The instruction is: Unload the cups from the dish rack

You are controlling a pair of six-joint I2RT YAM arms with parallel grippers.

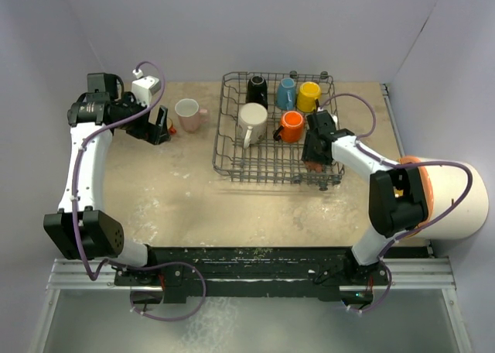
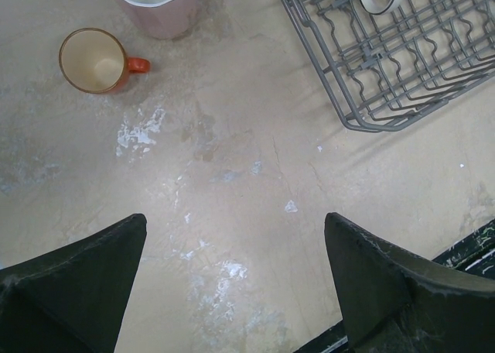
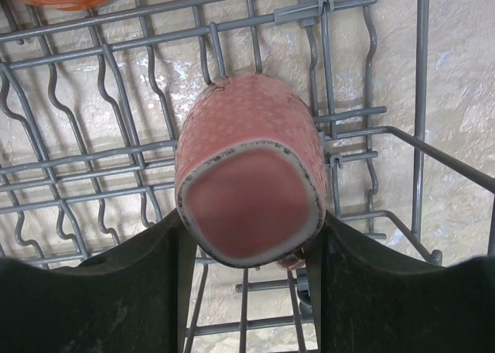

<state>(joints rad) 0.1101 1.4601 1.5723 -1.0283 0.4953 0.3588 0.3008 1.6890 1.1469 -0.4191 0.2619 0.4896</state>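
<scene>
The grey wire dish rack (image 1: 232,148) holds a black cup (image 1: 257,91), a blue cup (image 1: 287,94), a yellow cup (image 1: 308,96), an orange cup (image 1: 291,126) and a bigger white cup (image 1: 252,122). At the rack's right end my right gripper (image 3: 251,245) is shut on a textured pink cup (image 3: 247,183) standing upside down on the wires (image 3: 77,167), one finger against each side. On the table left of the rack stand a pink cup (image 1: 186,113) and a small orange cup (image 2: 93,60). My left gripper (image 2: 236,245) hangs open over bare table near them.
A huge white cylinder (image 1: 456,198) with an orange face lies at the table's right edge, beside my right arm. The rack's near left corner (image 2: 371,82) shows at the upper right of the left wrist view. White walls close in the table.
</scene>
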